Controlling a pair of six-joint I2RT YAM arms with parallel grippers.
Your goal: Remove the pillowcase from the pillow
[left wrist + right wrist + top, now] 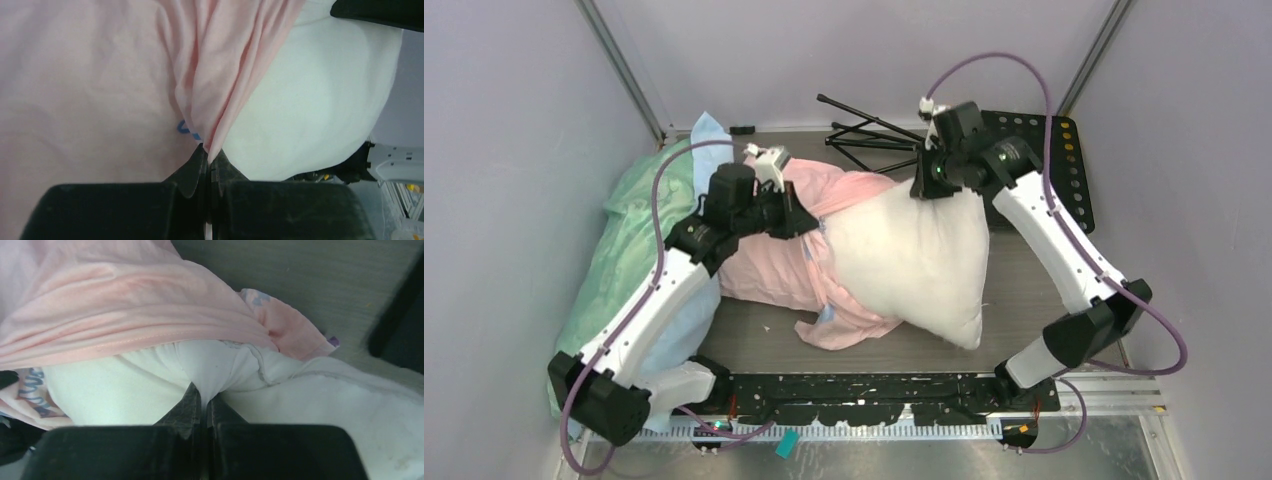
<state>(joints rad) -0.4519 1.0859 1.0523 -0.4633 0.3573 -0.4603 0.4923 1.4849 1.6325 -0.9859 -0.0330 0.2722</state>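
Pillowcase [769, 272] half off pillow [914, 265]; left gripper [207, 150] tight on pink fold, right gripper [204, 392] tight on pillow side.

2 white arms [659, 300], black joints [1084, 335], purple cables [1014, 62], matte black jaws

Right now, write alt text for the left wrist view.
The left gripper is shut on a bunched fold of the pink pillowcase. The bare white pillow bulges out to the right of the fold.
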